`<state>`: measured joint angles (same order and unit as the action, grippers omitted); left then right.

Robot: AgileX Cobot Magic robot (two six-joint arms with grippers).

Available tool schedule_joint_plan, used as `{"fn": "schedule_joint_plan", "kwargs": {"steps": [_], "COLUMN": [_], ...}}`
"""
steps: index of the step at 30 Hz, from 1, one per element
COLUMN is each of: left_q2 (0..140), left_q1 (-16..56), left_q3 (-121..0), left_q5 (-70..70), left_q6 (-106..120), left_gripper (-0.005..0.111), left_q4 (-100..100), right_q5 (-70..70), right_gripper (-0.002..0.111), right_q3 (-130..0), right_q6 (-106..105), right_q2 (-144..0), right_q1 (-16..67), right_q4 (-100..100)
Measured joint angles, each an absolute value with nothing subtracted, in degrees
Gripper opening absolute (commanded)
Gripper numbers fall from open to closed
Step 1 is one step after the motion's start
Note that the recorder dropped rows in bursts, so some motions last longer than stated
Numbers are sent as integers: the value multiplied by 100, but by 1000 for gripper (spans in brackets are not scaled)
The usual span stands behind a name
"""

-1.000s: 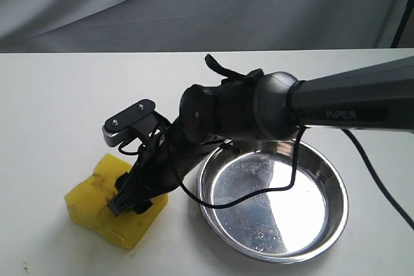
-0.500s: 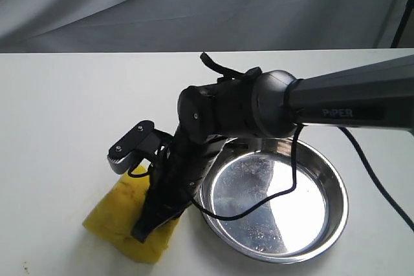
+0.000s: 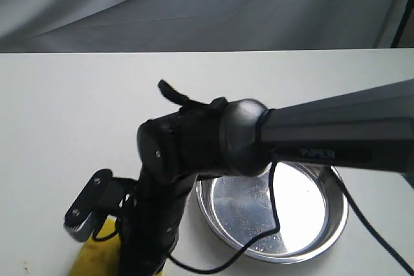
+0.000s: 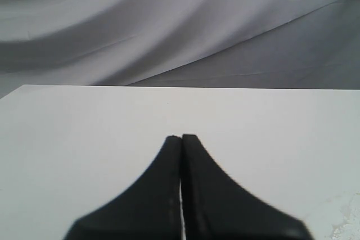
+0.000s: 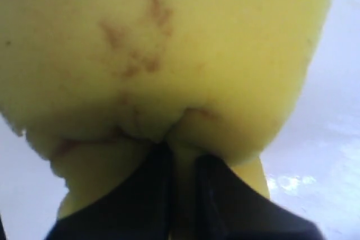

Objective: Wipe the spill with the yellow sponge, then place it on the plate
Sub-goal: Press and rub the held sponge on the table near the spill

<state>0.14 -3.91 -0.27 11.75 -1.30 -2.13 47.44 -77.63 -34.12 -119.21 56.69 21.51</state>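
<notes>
Right gripper (image 5: 179,153) pinches the sponge (image 5: 169,54); left gripper (image 4: 181,137) is closed, empty. Press flat; the spill is probably underneath.

The yellow sponge (image 5: 157,54) fills most of the frame, very close and blurred, its face marked with faint reddish-brown streaks (stains or creases, hard to tell in this focus). The right gripper (image 5: 179,153) pinches its edge between two dark fingers (image 5: 154,189), puckering the foam. Pale table (image 5: 332,116) shows beside it.
</notes>
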Motion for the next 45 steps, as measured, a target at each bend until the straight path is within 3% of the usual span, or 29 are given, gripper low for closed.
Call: {"fn": "schedule_joint_plan", "kwargs": {"steps": [10, 24, 28, 37, 45], "left_q2": [14, 14, 14, 14, 14], "left_q1": [-391, -391, -391, -391, -391], "left_q3": [-27, -27, -27, -27, -27], "left_q5": [1175, 1175, 1175, 1175, 1175], "left_q6": [-130, -130, -130, -130, -130], "left_gripper": [0, 0, 0, 0, 0], "left_q4": [-213, -213, -213, -213, -213], "right_q5": [4165, 2888, 2965, 3423, 4036], "right_gripper": [0, 0, 0, 0, 0], "right_q3": [-7751, -7740, -7721, -8118, -9858], "right_q6": [-2657, -2079, -2822, -4048, -2966], "right_q2": [-11921, -11979, -11979, -12040, -12993], "right_q1": [5750, 3999, 4254, 6283, 6055], "right_q4": [1305, 211, 654, 2045, 1094]}}
